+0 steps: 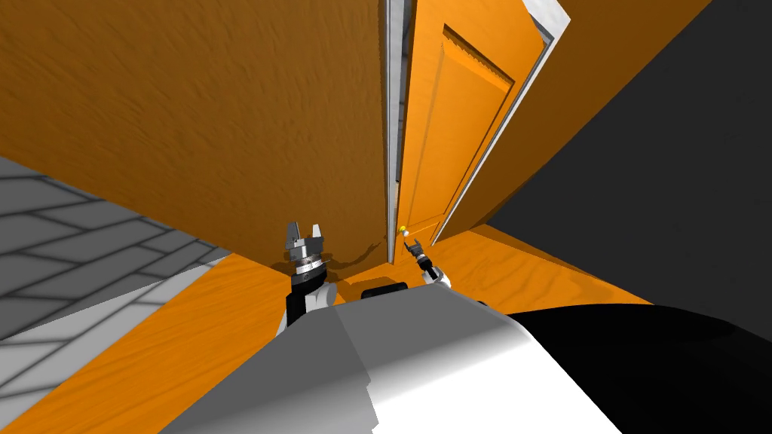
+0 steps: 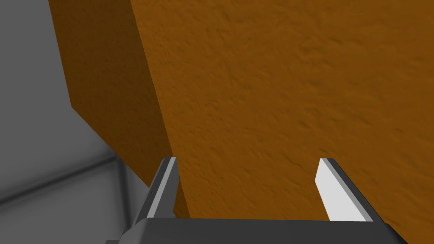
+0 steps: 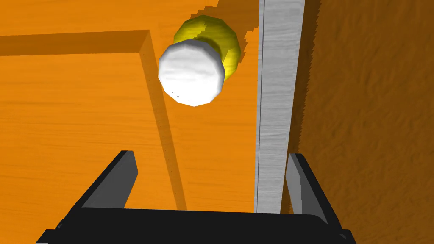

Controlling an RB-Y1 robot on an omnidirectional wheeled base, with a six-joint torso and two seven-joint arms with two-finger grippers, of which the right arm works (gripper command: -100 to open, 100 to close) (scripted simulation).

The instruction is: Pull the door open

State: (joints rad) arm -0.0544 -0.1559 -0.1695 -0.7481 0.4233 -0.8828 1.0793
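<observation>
An orange panelled door stands ahead in a grey frame. Its white round knob sits on a yellow base close to the frame's edge. My right gripper is open just short of the knob, which lies beyond the fingertips and apart from them. In the head view the right gripper points at the knob. My left gripper is open, held up near the brown wall left of the door.
The brown textured wall runs left of the door, and a dark wall stands to the right. The floor is orange wood under me, with a grey brick wall further left.
</observation>
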